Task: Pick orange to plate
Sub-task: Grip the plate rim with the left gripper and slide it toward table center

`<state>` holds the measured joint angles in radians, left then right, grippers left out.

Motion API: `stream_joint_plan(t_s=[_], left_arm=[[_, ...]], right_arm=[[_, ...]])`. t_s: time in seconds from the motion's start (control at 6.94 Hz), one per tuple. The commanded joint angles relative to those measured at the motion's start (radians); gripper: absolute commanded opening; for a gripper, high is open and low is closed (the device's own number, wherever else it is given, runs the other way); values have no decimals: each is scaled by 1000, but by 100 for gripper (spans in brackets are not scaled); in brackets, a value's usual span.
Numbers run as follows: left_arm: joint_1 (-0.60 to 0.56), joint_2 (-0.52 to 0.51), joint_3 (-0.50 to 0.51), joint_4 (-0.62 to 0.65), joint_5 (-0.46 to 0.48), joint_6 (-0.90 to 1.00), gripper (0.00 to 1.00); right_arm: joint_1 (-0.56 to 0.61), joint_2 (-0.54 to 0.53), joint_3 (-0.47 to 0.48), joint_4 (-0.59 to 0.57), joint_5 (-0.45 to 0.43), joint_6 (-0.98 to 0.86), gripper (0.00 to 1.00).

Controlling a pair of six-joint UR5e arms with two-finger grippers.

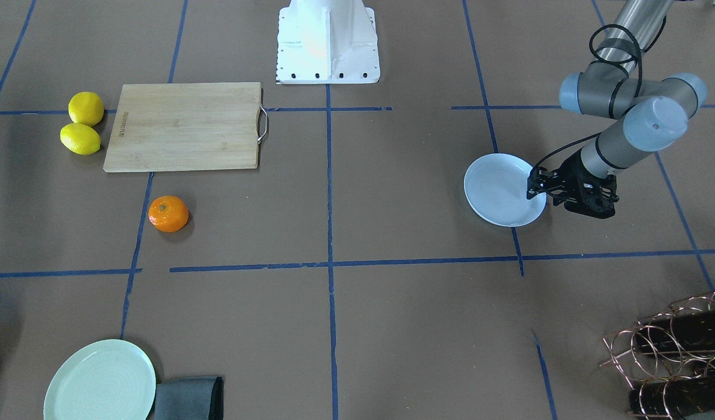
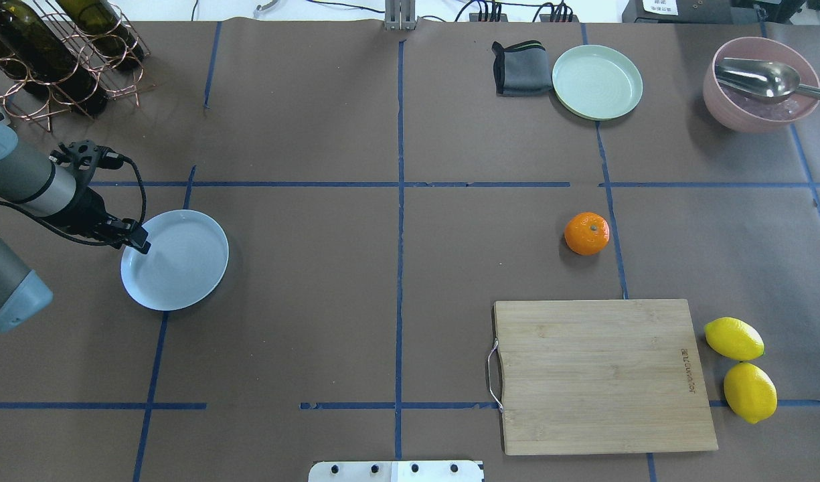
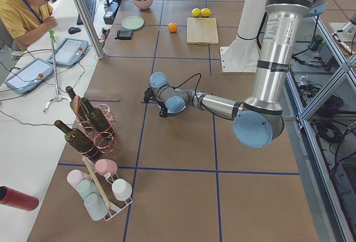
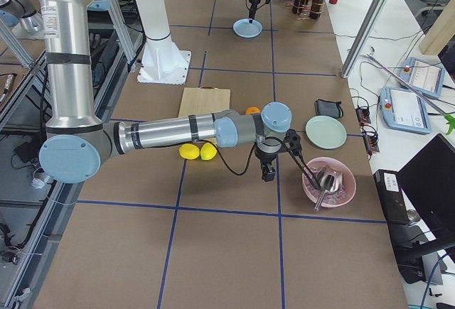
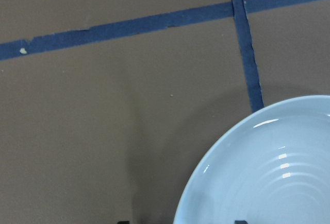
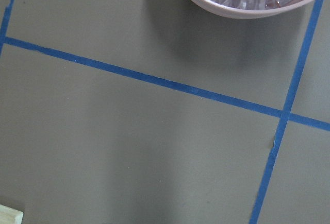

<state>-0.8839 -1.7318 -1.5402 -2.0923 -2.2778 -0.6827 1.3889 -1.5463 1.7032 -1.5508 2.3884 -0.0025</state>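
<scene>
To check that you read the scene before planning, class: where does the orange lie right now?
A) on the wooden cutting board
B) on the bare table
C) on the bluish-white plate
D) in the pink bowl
B: the orange rests on the brown table, apart from the cutting board and far across from the plate.

Brown worktop [image 2: 316, 301], crossed with blue tape. The pale blue plate [image 2: 182, 264] sits on the left, and the orange [image 2: 586, 233] is well apart on the right, just beyond the cutting board [image 2: 600, 375]. Two lemons [image 2: 733, 339] lie side by side next to the board. Far side: green plate [image 2: 634, 90] beside a grey cloth [image 2: 517, 68], a pink bowl [image 2: 724, 110] and a bottle rack [image 2: 55, 60].
</scene>
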Motion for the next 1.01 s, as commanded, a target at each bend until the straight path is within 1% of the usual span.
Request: stream_joint_plan(t_s=[0.0, 0.14, 0.29, 0.43, 0.58, 0.72, 0.86], left_arm=[[0, 0, -1, 0, -3, -6, 0], [-1, -2, -20, 0, -12, -9, 0], [-1, -3, -82, 1, -35, -27, 0], [-3, -87, -101, 0, -69, -161, 0], [3, -212, -80, 0, -68, -314, 0], [40, -289, -65, 1, -65, -407, 0], [93, -333, -40, 2, -60, -457, 0]], right_arm=[[1, 0, -1, 0, 0, -1, 100], [-1, 0, 1, 0, 0, 1, 100], [-1, 0, 1, 0, 2, 1, 100], [-1, 2, 3, 2, 0, 1, 100], [-1, 2, 3, 2, 2, 1, 100], [-2, 3, 4, 2, 2, 1, 100], [-2, 3, 3, 2, 0, 1, 100]])
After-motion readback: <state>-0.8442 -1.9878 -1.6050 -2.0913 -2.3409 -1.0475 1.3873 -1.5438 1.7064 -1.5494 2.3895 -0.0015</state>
